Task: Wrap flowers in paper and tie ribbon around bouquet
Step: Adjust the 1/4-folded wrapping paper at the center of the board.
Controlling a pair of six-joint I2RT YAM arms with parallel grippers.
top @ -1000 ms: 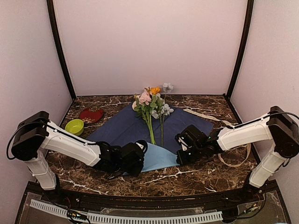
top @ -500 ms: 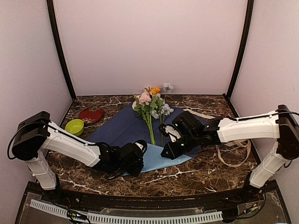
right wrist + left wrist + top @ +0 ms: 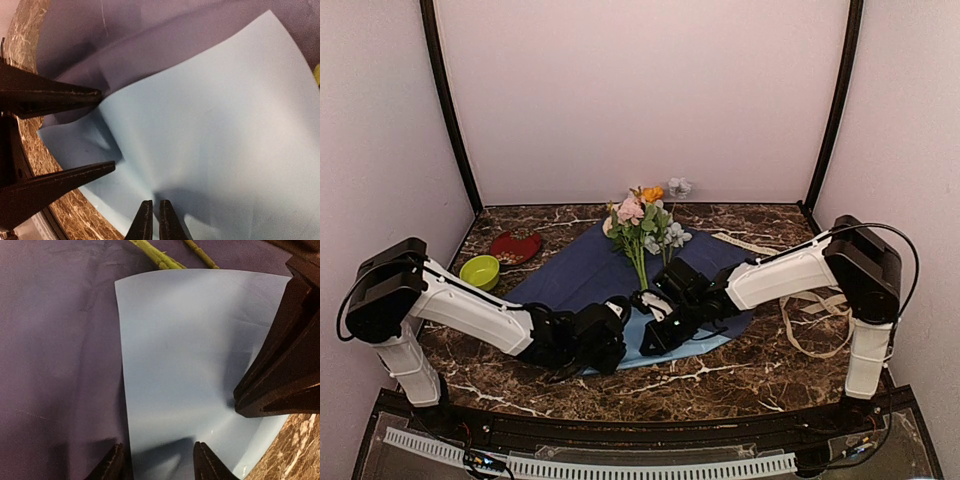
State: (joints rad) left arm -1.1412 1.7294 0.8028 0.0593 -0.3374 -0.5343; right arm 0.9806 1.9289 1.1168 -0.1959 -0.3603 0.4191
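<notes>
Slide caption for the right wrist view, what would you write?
Right gripper pinches the paper on its light-blue face while the left gripper stands open astride the paper's edge.

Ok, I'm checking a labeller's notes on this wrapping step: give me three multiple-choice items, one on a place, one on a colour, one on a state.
1. Where does the bunch of pastel and orange artificial flowers lie? A standing in a vase; B on the thin navy and light-blue paper sheet; C held up in the air.
2. Which colour shows on the sheet's folded near corner? A light blue; B red; C cream.
3. How is the right gripper? A wide open; B out of view; C shut, pinching the folded corner.
Key: B, the stems rest on the navy face; A, the flap is pale blue in both wrist views; C, its fingertips meet where the paper puckers.
</notes>
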